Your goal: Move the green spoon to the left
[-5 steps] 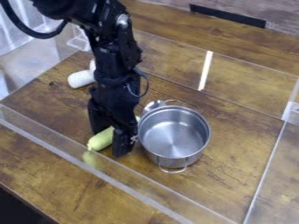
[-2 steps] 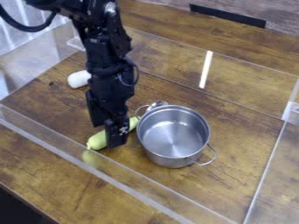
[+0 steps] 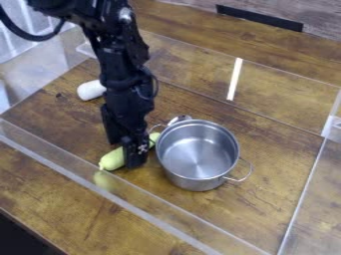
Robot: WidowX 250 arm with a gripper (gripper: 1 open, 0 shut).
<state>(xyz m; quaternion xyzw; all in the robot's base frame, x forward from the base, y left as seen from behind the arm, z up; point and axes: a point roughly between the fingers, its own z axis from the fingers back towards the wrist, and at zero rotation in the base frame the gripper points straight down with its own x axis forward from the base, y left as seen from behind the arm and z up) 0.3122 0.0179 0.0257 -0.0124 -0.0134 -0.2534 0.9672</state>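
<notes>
The green spoon (image 3: 112, 159) lies on the table (image 3: 60, 184), right under the claw (image 3: 134, 154), with its fat handle end poking out on one side. The claw is open wide. I can't tell if it touches the spoon. I count one green spoon, one claw, one silver pot (image 3: 197, 155) just beside the claw, and one white thing (image 3: 91, 90) behind it. The claw hides the middle of the spoon. The claw's tips are dark and hard to see.

brown wood-grain tabletop (image 3: 266, 109) bounded by a low clear see-through panel (image 3: 154, 212), black jointed robot arm (image 3: 114, 52) above it, robotics-lab-like workspace
</notes>
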